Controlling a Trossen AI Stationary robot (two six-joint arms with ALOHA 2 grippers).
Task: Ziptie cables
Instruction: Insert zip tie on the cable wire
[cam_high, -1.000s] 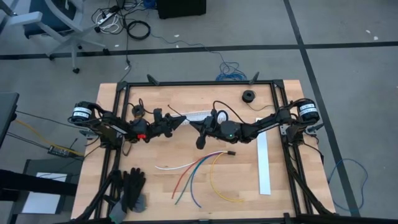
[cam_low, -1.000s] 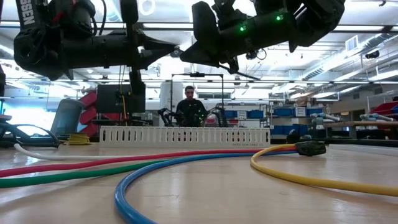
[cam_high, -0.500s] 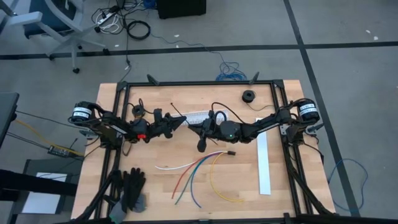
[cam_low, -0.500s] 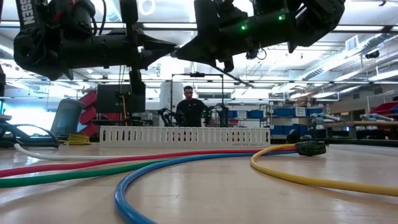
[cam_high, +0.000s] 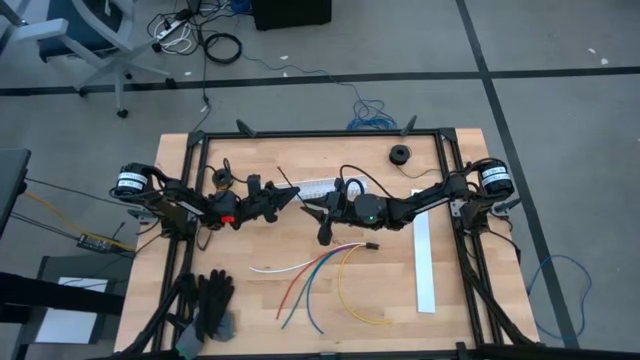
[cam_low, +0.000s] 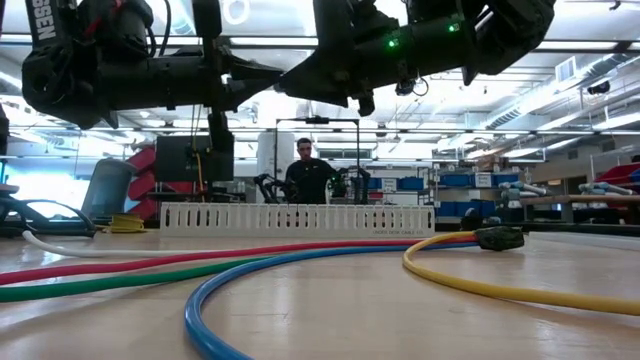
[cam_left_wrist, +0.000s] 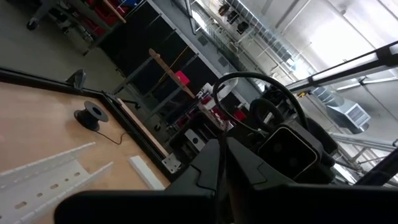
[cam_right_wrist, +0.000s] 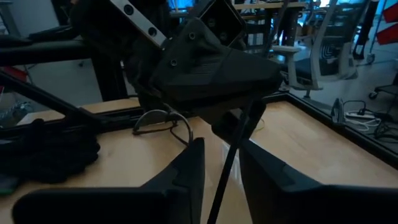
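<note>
Above the wooden table (cam_high: 400, 300), left gripper (cam_high: 290, 194) clenched on thin black zip tie (cam_right_wrist: 230, 155); right gripper (cam_high: 312, 208) jaws parted around its strap. Coloured thin cables (cam_high: 315, 275) loose below.

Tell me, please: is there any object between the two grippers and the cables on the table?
Nothing visible stands in the way. The left gripper and right gripper meet in the air with a thin black ziptie between them; the cables lie on bare wood nearer the front edge, with open tabletop between.

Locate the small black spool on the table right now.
In the high view, the black spool sits near the table's far edge on the right side, just above the right arm.
</note>
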